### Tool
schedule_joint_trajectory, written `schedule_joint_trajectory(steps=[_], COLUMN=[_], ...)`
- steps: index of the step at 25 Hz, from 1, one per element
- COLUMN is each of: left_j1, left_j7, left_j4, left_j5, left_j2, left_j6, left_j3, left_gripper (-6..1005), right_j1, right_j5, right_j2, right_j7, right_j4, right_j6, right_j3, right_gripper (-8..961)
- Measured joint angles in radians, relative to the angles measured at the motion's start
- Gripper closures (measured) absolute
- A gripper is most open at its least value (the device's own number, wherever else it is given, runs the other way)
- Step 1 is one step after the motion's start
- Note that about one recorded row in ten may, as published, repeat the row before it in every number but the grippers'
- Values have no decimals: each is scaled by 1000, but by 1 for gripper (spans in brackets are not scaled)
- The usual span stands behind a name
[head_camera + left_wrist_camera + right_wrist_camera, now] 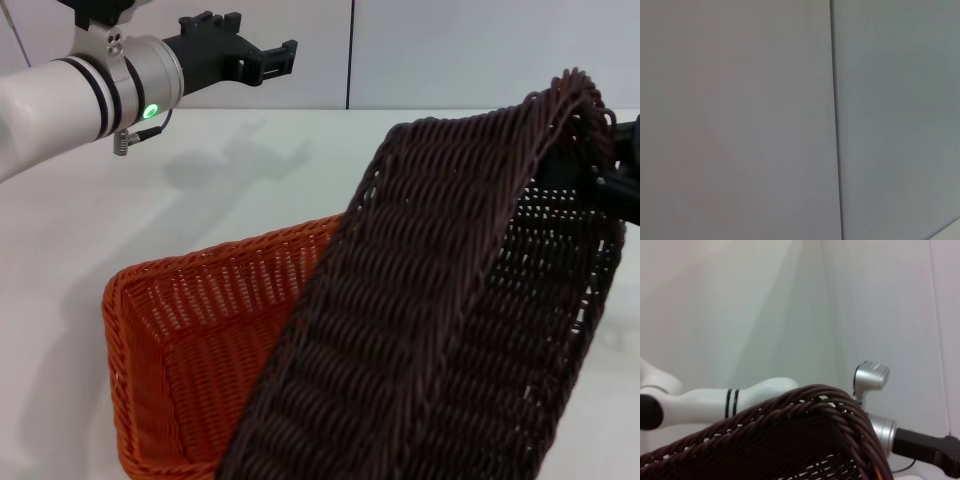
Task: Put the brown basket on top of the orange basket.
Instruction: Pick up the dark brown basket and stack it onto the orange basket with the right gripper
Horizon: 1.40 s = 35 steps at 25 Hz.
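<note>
While held by its far rim at the right gripper (612, 180), fingers closed on it, brown basket (450, 320) is tilted steeply over orange basket (190, 340), nothing seen inside either, left gripper (275, 57) raised well apart, fingers parted, nothing held.

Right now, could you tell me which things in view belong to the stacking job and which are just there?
Job:
- brown basket, lifted and tilted over the orange one
- orange basket, on the table
- right claw, at the brown basket's rim

Not involved:
- left claw, raised, idle
- white table
</note>
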Motion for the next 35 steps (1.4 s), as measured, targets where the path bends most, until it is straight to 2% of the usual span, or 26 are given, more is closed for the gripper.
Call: schedule_joint_trajectory(steps=[5, 7, 13, 16, 25, 35], left_j1=[-4, -4, -14, -22, -29, -35], left_j7=[10, 13, 34, 38, 49, 54], left_j4=[-4, -5, -27, -38, -43, -44], left_j5=[3, 4, 5, 5, 4, -3], left_j2=[0, 0, 0, 0, 0, 0], left_j6=[1, 1, 0, -1, -3, -3], left_j3=[0, 0, -10, -20, -72, -144], left_gripper=[170, 170, 170, 170, 170, 170], right_j1=[-28, -51, -111, -125, -170, -208], right_j5=[76, 129, 233, 249, 325, 341], right_j2=[32, 54, 139, 171, 201, 208], right_j7=[-4, -15, -47, -75, -191, -279], right_j4=[56, 68, 77, 104, 234, 372], right_j6=[26, 34, 40, 45, 81, 92], right_j3=[13, 13, 23, 25, 39, 82], right_gripper=[818, 818, 817, 818, 817, 818])
